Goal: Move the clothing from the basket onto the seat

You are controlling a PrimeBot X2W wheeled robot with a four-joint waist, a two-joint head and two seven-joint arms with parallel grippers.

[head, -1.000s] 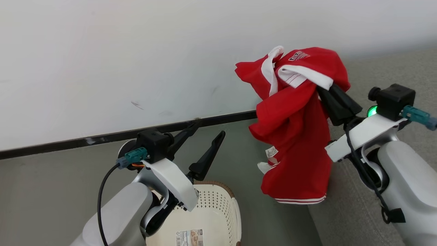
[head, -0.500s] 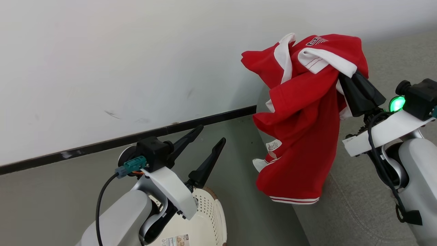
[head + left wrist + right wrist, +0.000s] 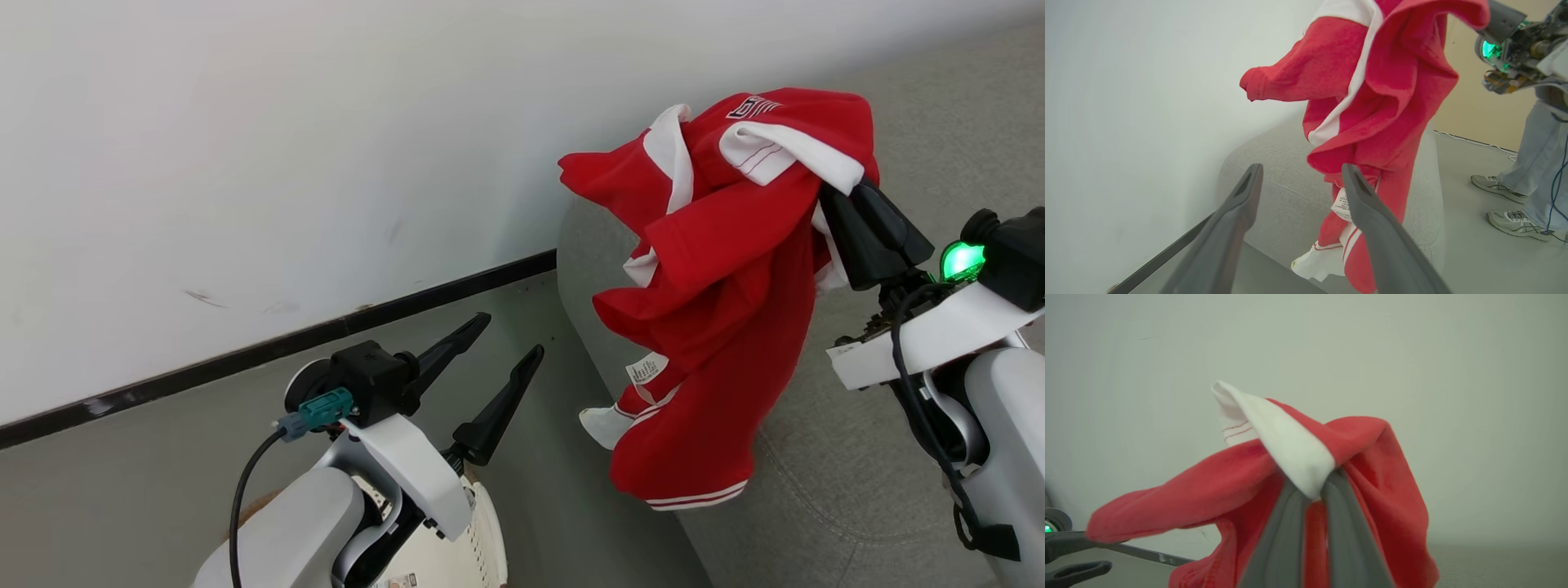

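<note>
Clothing [image 3: 718,310] pinched in raised right tool [image 3: 839,206], dangling over seat [image 3: 816,506] edge.

The head camera looked forward and down from above both arms, toward the wall [image 3: 245,122] and floor [image 3: 122,490], with the left gripper [image 3: 512,334] low at left and the seat [image 3: 816,506] at right. The left wrist camera sat low, facing level past its gripper at the clothing [image 3: 1392,81] and a seat corner, with a person's shoes [image 3: 1515,222] beyond. The right wrist camera was nearest, right up against the clothing and facing the wall. All three shared clothing and wall.
</note>
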